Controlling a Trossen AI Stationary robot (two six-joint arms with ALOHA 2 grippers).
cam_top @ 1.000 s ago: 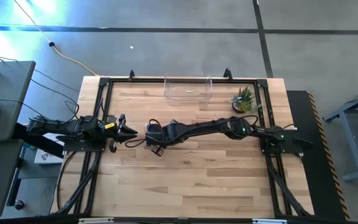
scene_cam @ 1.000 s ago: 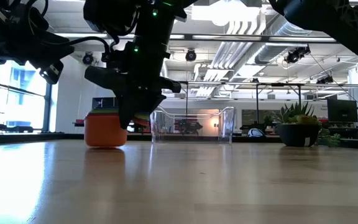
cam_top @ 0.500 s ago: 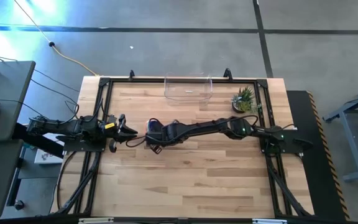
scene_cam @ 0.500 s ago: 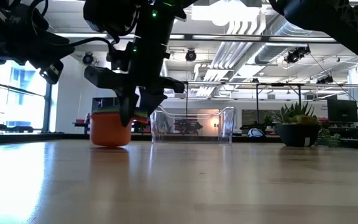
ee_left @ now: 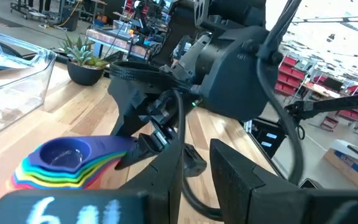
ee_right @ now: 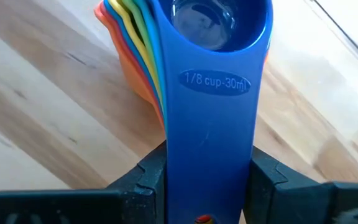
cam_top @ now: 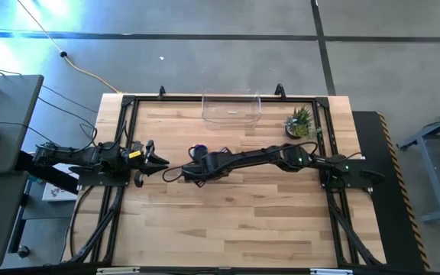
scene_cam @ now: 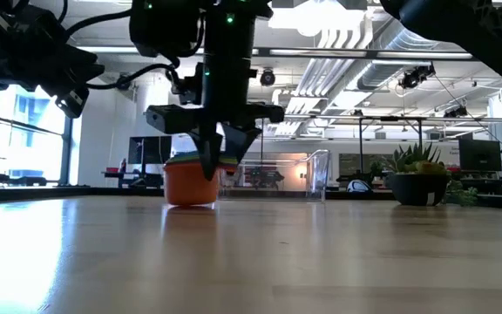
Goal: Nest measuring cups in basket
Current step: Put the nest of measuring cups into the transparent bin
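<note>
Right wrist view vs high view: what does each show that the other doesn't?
Only the right wrist view: the printed "1/8 cup-30ml" on the blue cup's handle and the fanned handles of the nested measuring cups, clamped in the right gripper.
Only the high view: the whole basket, the potted plant, the left gripper parked aside.
Both: the stack, outside the basket on the table.
</note>
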